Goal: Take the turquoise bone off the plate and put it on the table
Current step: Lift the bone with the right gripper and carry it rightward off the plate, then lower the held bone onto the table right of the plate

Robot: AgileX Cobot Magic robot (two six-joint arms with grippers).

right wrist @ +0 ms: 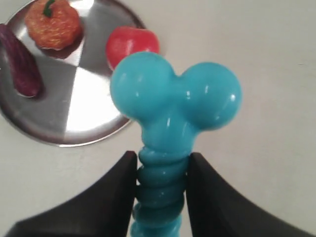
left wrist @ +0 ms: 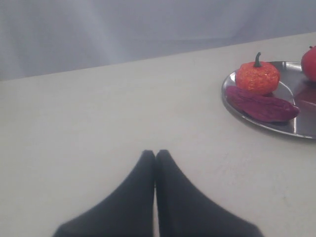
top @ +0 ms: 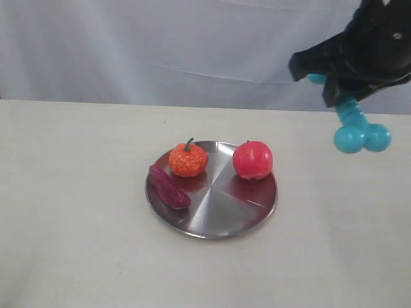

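Note:
The turquoise bone [top: 358, 130] hangs in the air to the right of the plate [top: 221, 215], knobs down, clear of the table [top: 77, 212]. My right gripper [top: 343, 96] is shut on its ribbed shaft; the right wrist view shows the bone [right wrist: 173, 108] squeezed between both black fingers [right wrist: 116, 192], with the plate [right wrist: 79, 108] behind it. My left gripper [left wrist: 155, 154] is shut on nothing, low over bare table [left wrist: 98, 113], well off to the side of the plate [left wrist: 296, 129].
On the plate lie an orange toy pumpkin [top: 188, 160], a red toy apple [top: 252, 160] and a purple toy [top: 169, 187]. A pale curtain [top: 160, 45] backs the table's far edge.

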